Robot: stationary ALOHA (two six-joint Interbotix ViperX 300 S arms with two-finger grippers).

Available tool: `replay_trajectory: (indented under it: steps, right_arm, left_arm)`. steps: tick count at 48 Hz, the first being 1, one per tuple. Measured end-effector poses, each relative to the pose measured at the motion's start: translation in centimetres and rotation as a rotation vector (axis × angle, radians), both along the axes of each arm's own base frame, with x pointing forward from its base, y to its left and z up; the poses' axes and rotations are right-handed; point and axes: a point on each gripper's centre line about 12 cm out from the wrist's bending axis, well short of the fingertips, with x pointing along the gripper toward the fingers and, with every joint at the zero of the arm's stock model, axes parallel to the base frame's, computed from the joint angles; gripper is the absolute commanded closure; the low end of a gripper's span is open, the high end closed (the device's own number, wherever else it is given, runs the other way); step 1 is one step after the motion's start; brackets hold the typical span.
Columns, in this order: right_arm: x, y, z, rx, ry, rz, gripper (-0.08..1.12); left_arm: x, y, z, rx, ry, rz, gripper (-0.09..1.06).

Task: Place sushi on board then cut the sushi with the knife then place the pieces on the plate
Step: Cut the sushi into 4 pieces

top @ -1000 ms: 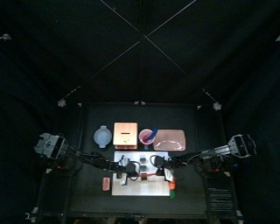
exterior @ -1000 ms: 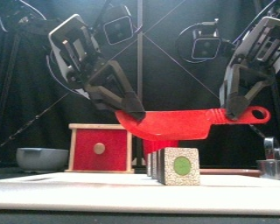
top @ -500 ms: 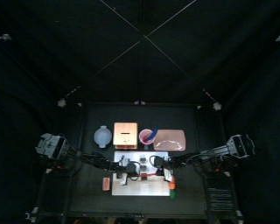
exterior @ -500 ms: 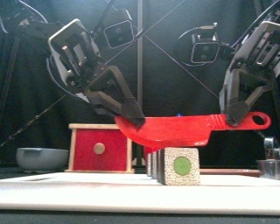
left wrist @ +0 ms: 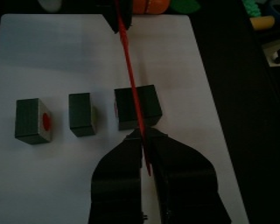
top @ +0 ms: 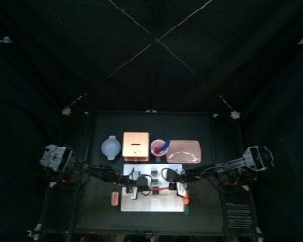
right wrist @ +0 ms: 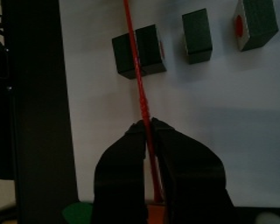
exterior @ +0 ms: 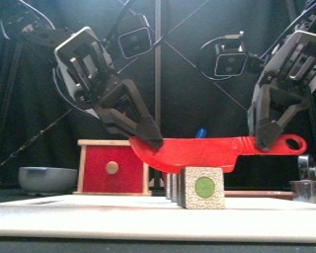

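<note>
Red knife [exterior: 207,150] held level over the board, one end in each gripper. Left gripper [exterior: 150,146] has its jaws pinched on the blade tip. Right gripper [exterior: 267,144] is clamped on the handle end. The blade crosses just above one sushi block [left wrist: 140,108]. Two smaller pieces [left wrist: 81,114] stand apart in a row with it on the white board [left wrist: 60,61]. Pink tray [top: 185,148] lies farther back.

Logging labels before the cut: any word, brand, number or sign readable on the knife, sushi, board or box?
None readable.
The red knife, the sushi pieces, the white board and the wooden box show no print; the green circle on one piece's end is a plain mark, not a sign.
</note>
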Motion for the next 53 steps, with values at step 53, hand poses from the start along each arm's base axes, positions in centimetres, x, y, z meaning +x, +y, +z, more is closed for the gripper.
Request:
replay_trajectory:
  steps: [53]
  right_arm:
    - [0.9, 1.3, -3.1, 0.016, 0.094, 0.005, 0.76]
  left_arm:
    - [0.0, -1.0, -2.6, -0.038, 0.070, 0.031, 0.56]
